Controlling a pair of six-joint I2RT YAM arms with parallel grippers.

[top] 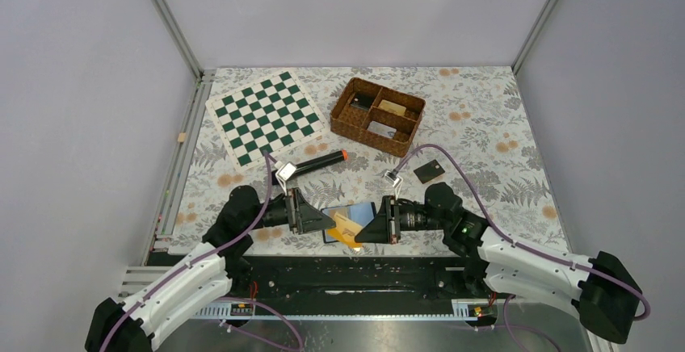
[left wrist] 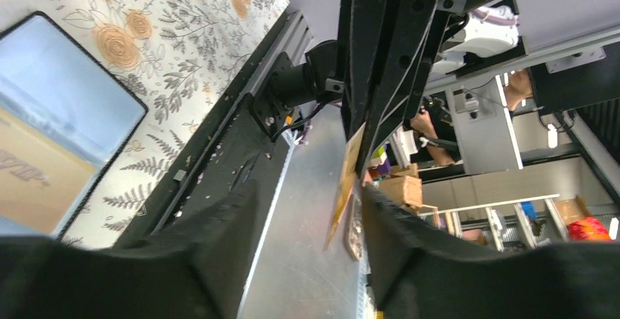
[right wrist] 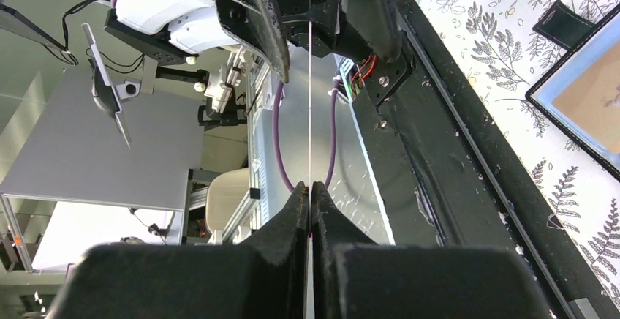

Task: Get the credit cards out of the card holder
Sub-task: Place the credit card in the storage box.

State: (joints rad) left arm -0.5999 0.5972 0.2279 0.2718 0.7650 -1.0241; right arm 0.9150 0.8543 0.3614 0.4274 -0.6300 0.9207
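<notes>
From above, both arms meet at the middle of the worktop's (top: 501,166) near edge, over the card holder (top: 361,210), which lies open and flat there with its blue-grey inside up. The orange-yellow card (top: 346,229) appears between the two tools, overlapping the holder's near side, but this view does not show which of them grips it. The wrist views settle that. The right gripper (right wrist: 310,191) has its fingers pressed together on the card, which runs away from it edge-on as a thin line. The left gripper (left wrist: 305,194) stands with its jaws apart, one on either side of the card's other end, with a gap showing beside the card. The left wrist view also shows the card turned on edge and apart from the holder's panel. Only the top view shows the dark card (top: 429,172) — flat on the worktop, right of the middle and well apart from the holder — and the wicker basket (top: 377,115) toward the far edge.
</notes>
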